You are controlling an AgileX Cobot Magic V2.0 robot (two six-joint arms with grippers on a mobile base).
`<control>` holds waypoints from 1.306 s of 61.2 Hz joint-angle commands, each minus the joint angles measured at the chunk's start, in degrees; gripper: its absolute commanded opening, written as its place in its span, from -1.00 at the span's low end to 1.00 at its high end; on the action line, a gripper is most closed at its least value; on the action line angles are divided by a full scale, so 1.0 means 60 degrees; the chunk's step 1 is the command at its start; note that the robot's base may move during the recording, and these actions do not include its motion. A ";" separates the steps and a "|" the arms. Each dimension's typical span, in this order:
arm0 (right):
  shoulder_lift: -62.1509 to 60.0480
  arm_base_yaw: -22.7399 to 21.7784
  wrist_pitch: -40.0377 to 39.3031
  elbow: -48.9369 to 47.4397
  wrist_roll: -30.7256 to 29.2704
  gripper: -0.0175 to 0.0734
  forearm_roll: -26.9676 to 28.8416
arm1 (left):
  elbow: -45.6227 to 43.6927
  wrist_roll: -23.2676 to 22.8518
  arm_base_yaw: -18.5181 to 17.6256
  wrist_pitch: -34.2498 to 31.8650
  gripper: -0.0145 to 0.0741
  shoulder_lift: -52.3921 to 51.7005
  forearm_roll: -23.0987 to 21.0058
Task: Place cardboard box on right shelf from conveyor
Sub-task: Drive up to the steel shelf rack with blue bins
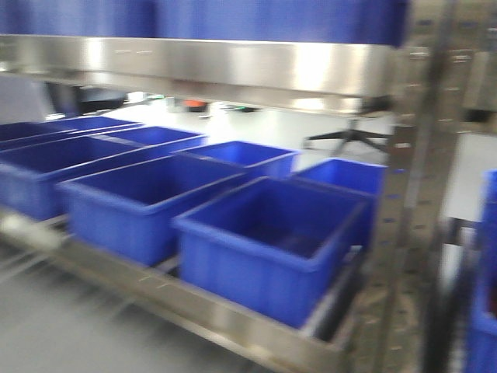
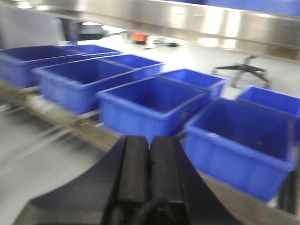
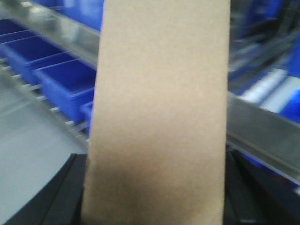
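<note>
The tan cardboard box (image 3: 159,103) fills the middle of the right wrist view and stands upright. My right gripper (image 3: 154,192) is shut on its lower part, with a black finger (image 3: 56,197) against each side. Behind the box runs the stainless-steel right shelf (image 3: 262,129), whose bright front lip (image 1: 233,66) and perforated upright (image 1: 400,233) also show in the front view. My left gripper (image 2: 150,143) is shut, pads together with nothing between them, and it hangs just in front of the rack's lower lip. The conveyor is out of view.
Several open blue plastic bins (image 1: 272,241) stand in rows on the rack's lower level (image 1: 194,311), and more blue bins (image 2: 150,101) show in the left wrist view. A black office-chair base (image 1: 349,138) stands on the pale floor behind the rack. All views are motion-blurred.
</note>
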 commanded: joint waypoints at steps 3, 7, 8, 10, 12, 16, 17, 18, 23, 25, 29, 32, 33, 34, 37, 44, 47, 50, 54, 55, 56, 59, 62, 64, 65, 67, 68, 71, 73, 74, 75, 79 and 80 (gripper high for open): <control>0.0131 -0.0057 -0.0892 -0.0276 -0.0043 -0.20 -0.0301 | 0.0091 0.0003 -0.0193 -0.0827 -0.94 -0.0144 -0.0056; 0.0131 -0.0057 -0.0892 -0.0276 -0.0043 -0.20 -0.0301 | 0.0091 0.0003 -0.0282 -0.0827 -0.94 -0.0144 -0.0056; 0.0131 -0.0057 -0.0892 -0.0276 -0.0043 -0.20 -0.0301 | 0.0091 0.0003 -0.0303 -0.0827 -0.94 -0.0144 -0.0056; 0.0131 -0.0057 -0.0892 -0.0276 -0.0043 -0.20 -0.0301 | 0.0091 0.0003 -0.0303 -0.0827 -0.93 -0.0144 -0.0056; 0.0131 -0.0057 -0.0892 -0.0276 -0.0043 -0.20 -0.0301 | 0.0091 0.0003 -0.0303 -0.0827 -0.94 -0.0144 -0.0056; 0.0131 -0.0057 -0.0892 -0.0276 -0.0043 -0.20 -0.0301 | 0.0091 0.0003 -0.0303 -0.0827 -0.94 -0.0144 -0.0056; 0.0131 -0.0057 -0.0892 -0.0276 -0.0043 -0.20 -0.0301 | 0.0091 0.0003 -0.0303 -0.0827 -0.94 -0.0144 -0.0056; 0.0131 -0.0057 -0.0892 -0.0276 -0.0043 -0.20 -0.0301 | 0.0091 0.0003 -0.0303 -0.0827 -0.94 -0.0144 -0.0056; 0.0131 -0.0057 -0.0892 -0.0276 -0.0043 -0.20 -0.0301 | 0.0091 0.0003 -0.0303 -0.0827 -0.94 -0.0144 -0.0056; 0.0131 -0.0057 -0.0892 -0.0276 -0.0043 -0.20 -0.0301 | 0.0091 0.0003 -0.0303 -0.0827 -0.94 -0.0144 -0.0056; 0.0131 -0.0057 -0.0892 -0.0276 -0.0043 -0.20 -0.0301 | 0.0091 0.0003 -0.0303 -0.0827 -0.94 -0.0144 -0.0056; 0.0131 -0.0057 -0.0892 -0.0276 -0.0043 -0.20 -0.0301 | 0.0091 0.0003 -0.0303 -0.0827 -0.94 -0.0144 -0.0056; 0.0131 -0.0057 -0.0892 -0.0276 -0.0043 -0.20 -0.0301 | 0.0091 0.0003 -0.0303 -0.0827 -0.94 -0.0144 -0.0056; 0.0131 -0.0057 -0.0892 -0.0276 -0.0043 -0.20 -0.0301 | 0.0091 0.0003 -0.0303 -0.0827 -0.94 -0.0144 -0.0056; 0.0131 -0.0057 -0.0892 -0.0276 -0.0043 -0.20 -0.0301 | 0.0091 0.0003 -0.0303 -0.0827 -0.94 -0.0144 -0.0056; 0.0131 -0.0057 -0.0892 -0.0276 -0.0043 -0.20 -0.0301 | 0.0091 0.0003 -0.0285 -0.0827 -0.94 -0.0144 -0.0056; 0.0131 -0.0057 -0.0892 -0.0276 -0.0043 -0.20 -0.0301 | 0.0091 0.0003 -0.0285 -0.0827 -0.94 -0.0144 -0.0056; 0.0131 -0.0057 -0.0892 -0.0276 -0.0043 -0.20 -0.0301 | 0.0091 0.0003 -0.0285 -0.0827 -0.94 -0.0144 -0.0056; 0.0131 -0.0057 -0.0892 -0.0276 -0.0043 -0.20 -0.0301 | 0.0091 0.0003 -0.0285 -0.0827 -0.94 -0.0144 -0.0056; 0.0131 -0.0057 -0.0892 -0.0276 -0.0043 -0.20 -0.0301 | 0.0091 0.0003 -0.0285 -0.0827 -0.94 -0.0144 -0.0056; 0.0131 -0.0057 -0.0892 -0.0276 -0.0043 -0.20 -0.0301 | 0.0091 0.0003 -0.0285 -0.0827 -0.93 -0.0144 -0.0056; 0.0131 -0.0057 -0.0892 -0.0276 -0.0043 -0.20 -0.0301 | 0.0091 0.0003 -0.0285 -0.0827 -0.94 -0.0144 -0.0056; 0.0131 -0.0057 -0.0892 -0.0276 -0.0043 -0.20 -0.0301 | 0.0091 0.0003 -0.0285 -0.0827 -0.94 -0.0144 -0.0056; 0.0131 -0.0057 -0.0892 -0.0276 -0.0043 -0.20 -0.0301 | 0.0091 0.0003 -0.0285 -0.0827 -0.94 -0.0144 -0.0056; 0.0131 -0.0057 -0.0892 -0.0276 -0.0043 -0.20 -0.0301 | 0.0091 0.0003 -0.0285 -0.0827 -0.94 -0.0144 -0.0056; 0.0131 -0.0057 -0.0892 -0.0276 -0.0043 -0.20 -0.0301 | 0.0091 0.0003 -0.0285 -0.0827 -0.94 -0.0144 -0.0056; 0.0131 -0.0057 -0.0892 -0.0276 -0.0043 -0.20 -0.0301 | 0.0091 0.0003 -0.0285 -0.0827 -0.94 -0.0144 -0.0056; 0.0131 -0.0057 -0.0892 -0.0276 -0.0043 -0.20 -0.0301 | 0.0091 0.0003 -0.0285 -0.0827 -0.93 -0.0144 -0.0056; 0.0131 -0.0057 -0.0892 -0.0276 -0.0043 -0.20 -0.0301 | 0.0091 0.0003 -0.0285 -0.0827 -0.94 -0.0144 -0.0056; 0.0131 -0.0057 -0.0892 -0.0276 -0.0043 -0.20 -0.0301 | 0.0091 0.0003 -0.0285 -0.0827 -0.94 -0.0144 -0.0056; 0.0131 -0.0057 -0.0892 -0.0276 -0.0043 -0.20 -0.0301 | 0.0091 0.0003 -0.0285 -0.0827 -0.94 -0.0144 -0.0056; 0.0131 -0.0057 -0.0892 -0.0276 -0.0043 -0.20 -0.0301 | 0.0091 0.0003 -0.0285 -0.0827 -0.94 -0.0144 -0.0056; 0.0131 -0.0057 -0.0892 -0.0276 -0.0043 -0.20 -0.0301 | 0.0091 0.0003 -0.0285 -0.0827 -0.94 -0.0144 -0.0056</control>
